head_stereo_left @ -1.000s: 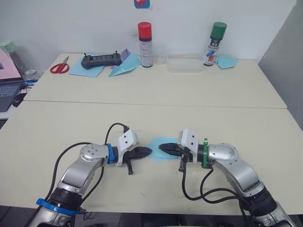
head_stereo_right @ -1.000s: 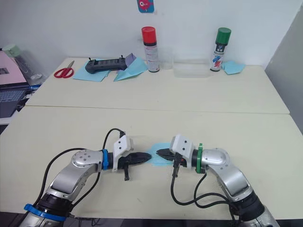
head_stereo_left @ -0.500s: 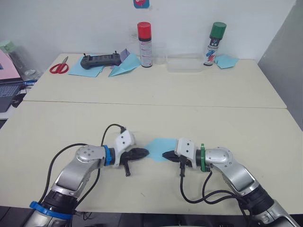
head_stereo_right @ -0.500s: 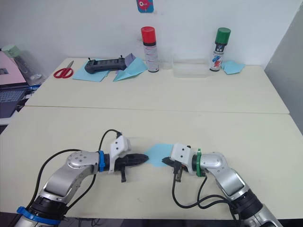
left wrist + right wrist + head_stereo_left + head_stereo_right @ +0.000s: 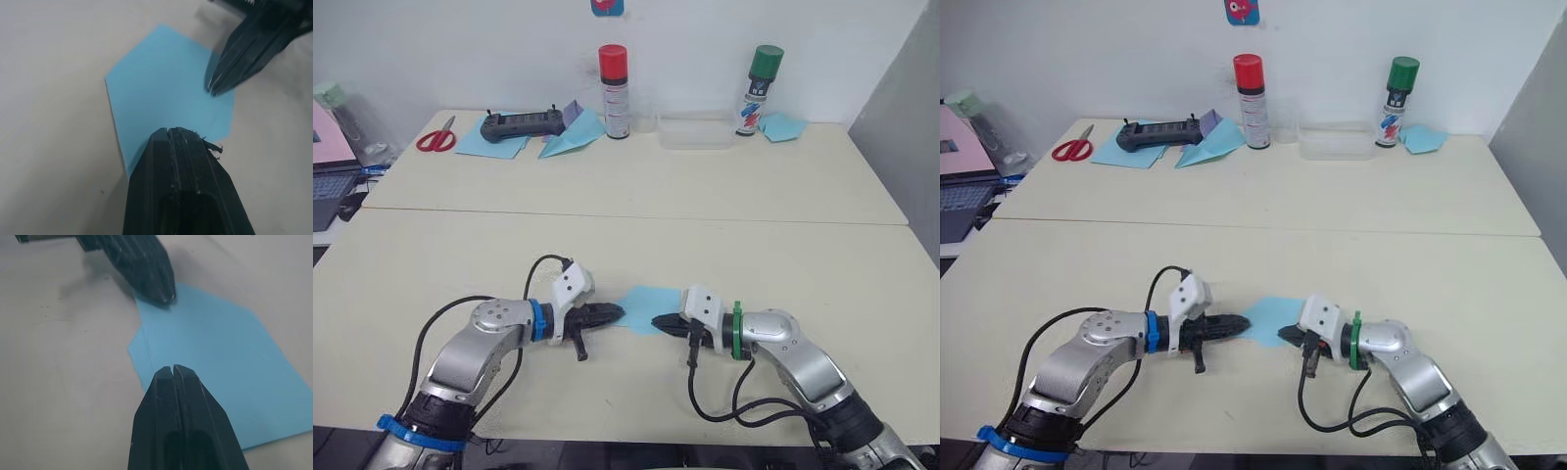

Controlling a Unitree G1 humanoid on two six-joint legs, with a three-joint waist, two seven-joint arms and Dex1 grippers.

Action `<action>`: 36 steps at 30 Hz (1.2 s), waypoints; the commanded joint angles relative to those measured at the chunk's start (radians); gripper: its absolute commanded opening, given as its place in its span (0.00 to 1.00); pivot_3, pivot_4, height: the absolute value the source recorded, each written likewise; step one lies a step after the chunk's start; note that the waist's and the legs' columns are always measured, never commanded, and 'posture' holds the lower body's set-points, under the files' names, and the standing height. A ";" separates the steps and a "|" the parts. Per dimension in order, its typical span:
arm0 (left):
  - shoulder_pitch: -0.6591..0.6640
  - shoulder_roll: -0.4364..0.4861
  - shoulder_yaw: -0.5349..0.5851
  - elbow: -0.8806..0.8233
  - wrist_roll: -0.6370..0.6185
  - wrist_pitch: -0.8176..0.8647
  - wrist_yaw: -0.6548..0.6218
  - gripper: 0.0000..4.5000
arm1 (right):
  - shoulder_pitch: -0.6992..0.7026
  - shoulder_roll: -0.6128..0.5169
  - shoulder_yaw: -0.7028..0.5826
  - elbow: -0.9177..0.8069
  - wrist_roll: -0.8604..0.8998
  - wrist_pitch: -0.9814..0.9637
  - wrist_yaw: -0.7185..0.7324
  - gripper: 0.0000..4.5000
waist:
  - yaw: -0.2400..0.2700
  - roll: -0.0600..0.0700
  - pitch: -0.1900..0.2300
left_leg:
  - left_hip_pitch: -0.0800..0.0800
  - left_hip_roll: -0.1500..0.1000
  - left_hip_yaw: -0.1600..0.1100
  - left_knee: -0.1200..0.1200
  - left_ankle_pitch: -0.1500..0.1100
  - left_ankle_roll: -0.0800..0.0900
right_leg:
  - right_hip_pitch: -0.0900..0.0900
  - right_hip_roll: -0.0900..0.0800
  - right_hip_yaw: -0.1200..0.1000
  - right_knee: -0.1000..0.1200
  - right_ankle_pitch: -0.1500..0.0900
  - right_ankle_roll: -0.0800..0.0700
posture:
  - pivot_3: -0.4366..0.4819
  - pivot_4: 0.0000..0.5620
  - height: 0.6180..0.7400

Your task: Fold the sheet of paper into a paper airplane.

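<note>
The sheet of paper [image 5: 644, 300] lies flat on the near table, light blue, with slanted edges and one fold line near its edge [image 5: 220, 347]. My left gripper [image 5: 619, 313] is shut, its tip resting on the sheet's left edge [image 5: 166, 93]. From the other side my right gripper [image 5: 656, 321] comes in, also shut, with its tip on the sheet's near right part. The two tips point at each other, a short gap apart. In the left wrist view the right gripper [image 5: 212, 90] touches the paper across from my own tip.
On the far table stand a red-capped spray can [image 5: 614, 78], a green-capped can [image 5: 761, 90] and a clear box [image 5: 695, 132]. Scissors [image 5: 435, 139], a black controller [image 5: 521, 124], a wider blue dart with lilac piece [image 5: 570, 135] and a small blue lump [image 5: 783, 126] lie there too.
Over the last second the right gripper sank lower to the table and drew back, uncovering more of the sheet. In the last half second almost nothing moved.
</note>
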 commanded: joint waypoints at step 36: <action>-0.012 -0.007 -0.137 0.193 0.191 -0.281 -0.074 0.00 | -0.453 0.105 -0.415 0.370 0.532 1.076 -0.147 0.85 | 0.006 0.012 -0.007 | 0.000 -0.003 0.001 -0.001 0.000 0.001 | 0.006 -0.002 0.002 -0.013 0.004 0.005 | 0.48 0.27 1.00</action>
